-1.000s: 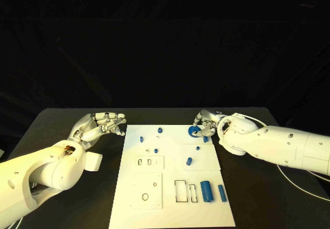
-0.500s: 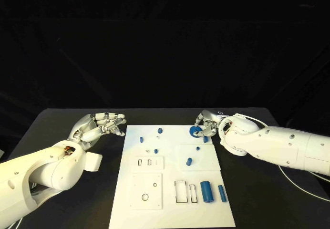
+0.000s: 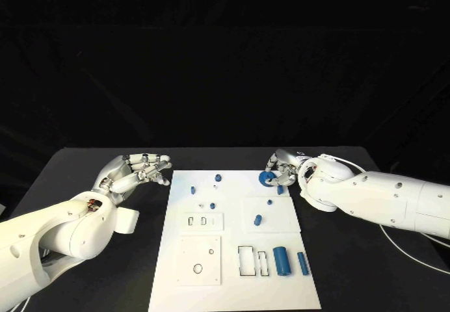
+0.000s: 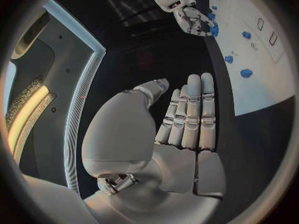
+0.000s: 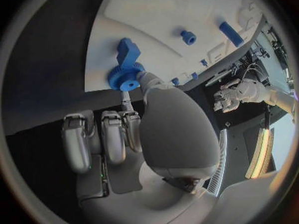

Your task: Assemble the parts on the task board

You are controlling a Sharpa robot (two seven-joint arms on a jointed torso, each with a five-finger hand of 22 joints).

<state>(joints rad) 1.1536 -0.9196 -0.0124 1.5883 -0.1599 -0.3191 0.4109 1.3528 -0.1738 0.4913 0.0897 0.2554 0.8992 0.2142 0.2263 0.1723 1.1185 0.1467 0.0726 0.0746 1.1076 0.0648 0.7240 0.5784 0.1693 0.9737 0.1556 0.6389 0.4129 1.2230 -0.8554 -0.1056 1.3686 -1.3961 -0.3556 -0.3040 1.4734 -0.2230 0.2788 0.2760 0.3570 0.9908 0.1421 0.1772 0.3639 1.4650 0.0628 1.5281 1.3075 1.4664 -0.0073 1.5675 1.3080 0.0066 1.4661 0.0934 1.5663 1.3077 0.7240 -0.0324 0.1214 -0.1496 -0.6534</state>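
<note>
Almost nothing has moved since a second ago. With my right hand (image 3: 286, 170) I am pinching the blue gear (image 5: 126, 78) at my fingertips, over the white board's (image 3: 235, 286) far corner, probably to seat it. My left hand (image 3: 139, 170) is waiting half-curled and empty beside the board.

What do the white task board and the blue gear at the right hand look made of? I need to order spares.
The flat white task board looks like matte plastic or painted sheet: even, glare-free surface with cut outlines. The round blue toothed gear looks like moulded or printed plastic: solid uniform colour, dull sheen. The right hand touches it. Neither material is certain.
</note>
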